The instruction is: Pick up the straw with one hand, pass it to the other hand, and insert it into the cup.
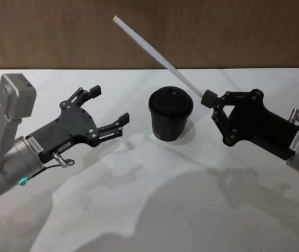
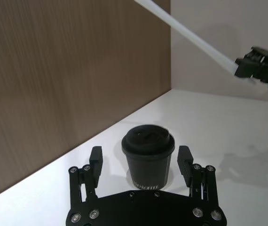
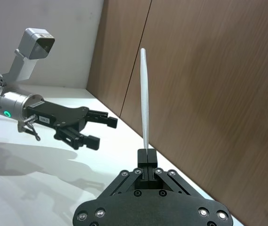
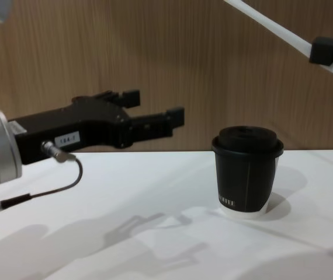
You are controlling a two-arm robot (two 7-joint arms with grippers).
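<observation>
White straw [image 1: 160,58] sits pinched in the right gripper [image 1: 210,98] near the cup [image 1: 170,118], the left gripper [image 1: 109,105] spread wide.

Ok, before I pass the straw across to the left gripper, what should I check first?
1. Right gripper shut on the straw near its lower end: ok.
2. Left gripper open and empty, left of the cup: ok.
3. Straw straight, long end free, angled up above the cup: ok.
4. Cup upright on the table, lid on: ok.
5. Lid hole open for the straw: cannot tell.
</observation>
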